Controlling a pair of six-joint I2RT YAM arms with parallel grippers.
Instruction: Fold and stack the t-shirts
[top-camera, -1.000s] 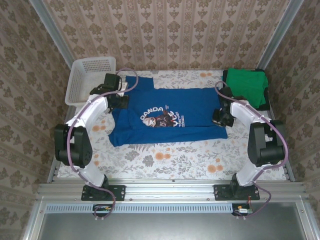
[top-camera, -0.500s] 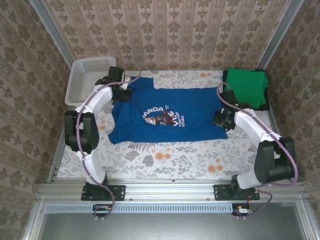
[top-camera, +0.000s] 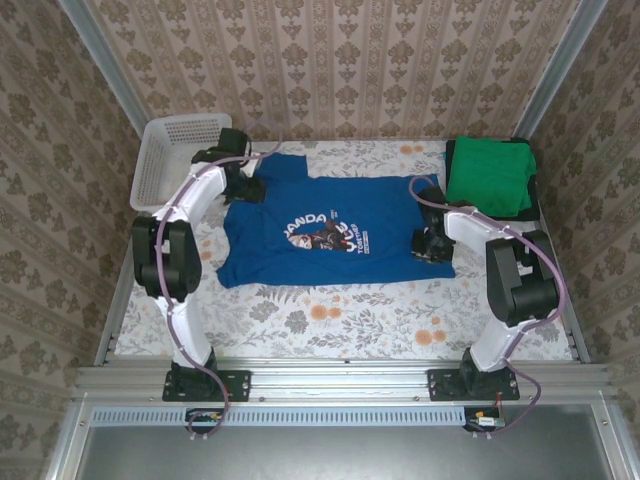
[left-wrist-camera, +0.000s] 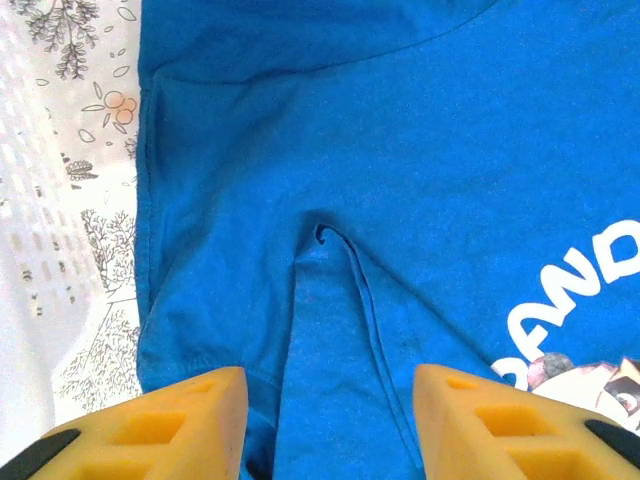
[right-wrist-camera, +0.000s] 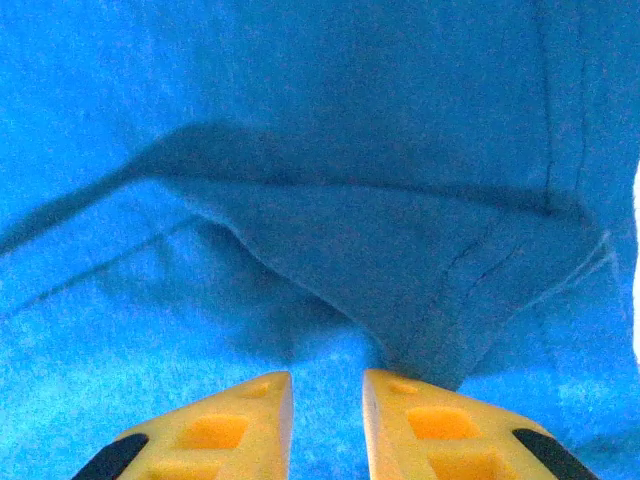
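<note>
A royal-blue cotton t-shirt (top-camera: 380, 215) is spread flat on the floral cloth (top-camera: 330, 315), and its white lettering appears to read "PANDA". At its right hem, the right gripper (right-wrist-camera: 327, 378) is nearly closed by a raised fold; a grasp cannot be told. At its left sleeve, the left gripper (left-wrist-camera: 330, 380) is about half open. Beyond its right corner, a folded bright-green t-shirt (top-camera: 490, 175) is seen; beyond its left, a white lattice basket (top-camera: 160, 170).

Floral table (top-camera: 330, 320); on it blue t-shirt (top-camera: 390, 215), white basket (top-camera: 150, 170), dark t-shirt (top-camera: 535, 195) under green t-shirt (top-camera: 490, 175)
</note>
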